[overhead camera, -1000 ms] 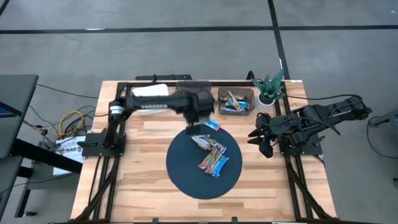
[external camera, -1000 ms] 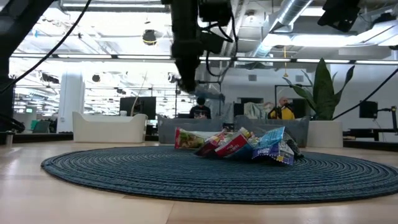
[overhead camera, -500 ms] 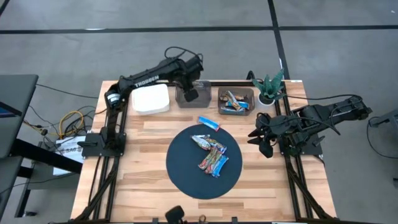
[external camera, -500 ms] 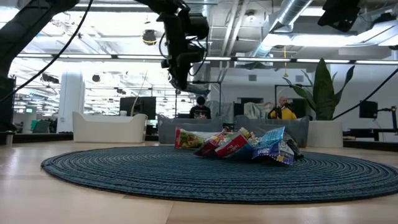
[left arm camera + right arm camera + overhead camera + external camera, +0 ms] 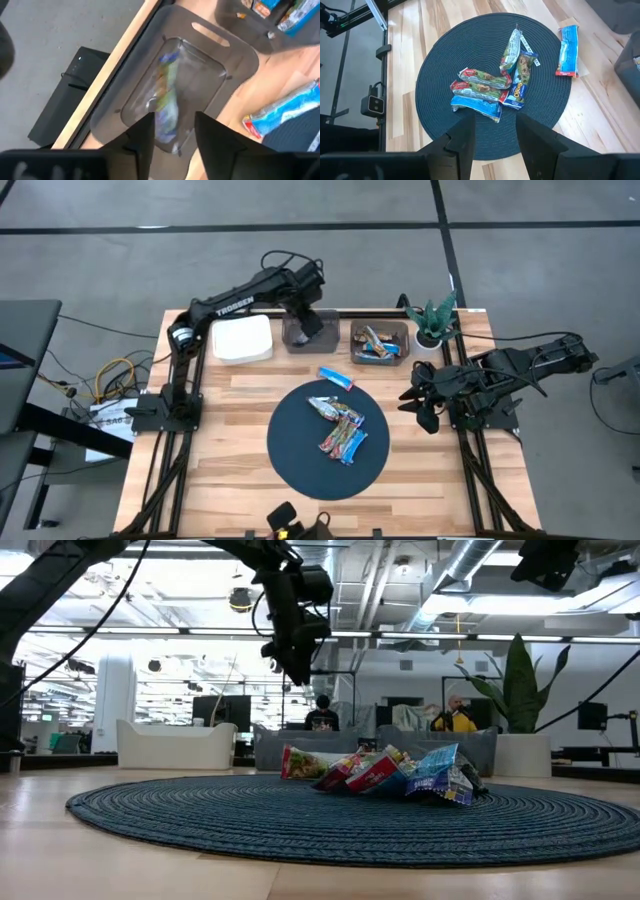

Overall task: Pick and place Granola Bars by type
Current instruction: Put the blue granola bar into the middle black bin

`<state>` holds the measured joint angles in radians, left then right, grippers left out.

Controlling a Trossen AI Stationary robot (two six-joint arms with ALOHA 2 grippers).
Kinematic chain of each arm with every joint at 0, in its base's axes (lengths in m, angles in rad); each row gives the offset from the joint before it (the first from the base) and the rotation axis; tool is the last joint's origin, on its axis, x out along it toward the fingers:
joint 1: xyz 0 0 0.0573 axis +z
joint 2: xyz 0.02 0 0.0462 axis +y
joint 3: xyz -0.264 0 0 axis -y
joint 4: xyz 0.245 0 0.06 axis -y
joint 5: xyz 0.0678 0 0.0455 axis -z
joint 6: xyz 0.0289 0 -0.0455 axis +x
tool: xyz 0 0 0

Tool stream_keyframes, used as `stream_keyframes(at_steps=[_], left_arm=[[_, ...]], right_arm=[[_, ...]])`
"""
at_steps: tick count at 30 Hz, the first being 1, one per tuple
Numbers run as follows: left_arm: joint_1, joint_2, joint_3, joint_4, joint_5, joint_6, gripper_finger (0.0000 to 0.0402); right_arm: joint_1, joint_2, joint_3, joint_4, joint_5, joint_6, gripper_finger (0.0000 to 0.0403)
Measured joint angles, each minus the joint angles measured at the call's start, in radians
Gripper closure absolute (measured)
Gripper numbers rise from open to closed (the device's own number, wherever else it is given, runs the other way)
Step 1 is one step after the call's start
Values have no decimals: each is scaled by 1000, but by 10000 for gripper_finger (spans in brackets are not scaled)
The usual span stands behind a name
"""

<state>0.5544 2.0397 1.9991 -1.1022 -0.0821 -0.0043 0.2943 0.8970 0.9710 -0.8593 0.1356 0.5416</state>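
My left gripper [image 5: 174, 137] stands open above a grey bin [image 5: 305, 332] at the table's far edge. Below its fingers a blurred green-and-blue granola bar [image 5: 167, 102] shows inside that bin [image 5: 227, 55]. Several more bars lie heaped [image 5: 340, 428] on a round dark blue mat [image 5: 300, 460] in the middle of the table. One blue bar [image 5: 337, 379] lies on the wood just beyond the mat. A second grey bin [image 5: 378, 342] holds several bars. My right gripper [image 5: 495, 137] waits open at the table's right side [image 5: 420, 405], looking down on the heap [image 5: 492, 87].
A white square container [image 5: 243, 340] sits left of the grey bins. A small potted plant [image 5: 434, 322] stands at the far right corner. Black frame rails run along the table's left and right edges. Bare wood lies around the mat on the near side.
My left arm has swung from over the mat's far rim toward the table's far edge and now hangs over the left grey bin, its wrist rolled on the way. Over the last half second it has kept moving a little. The heap on the mat has kept still.
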Motion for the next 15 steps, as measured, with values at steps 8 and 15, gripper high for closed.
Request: stream_keyframes(at_steps=[8,15], left_arm=[[-32,25,-1,-7,237,-19,233],[-119,14,0,-106,350,10,262]], right_arm=[[0,0,0,-1,-2,0,269],[0,-26,0,-37,-4,16,269]])
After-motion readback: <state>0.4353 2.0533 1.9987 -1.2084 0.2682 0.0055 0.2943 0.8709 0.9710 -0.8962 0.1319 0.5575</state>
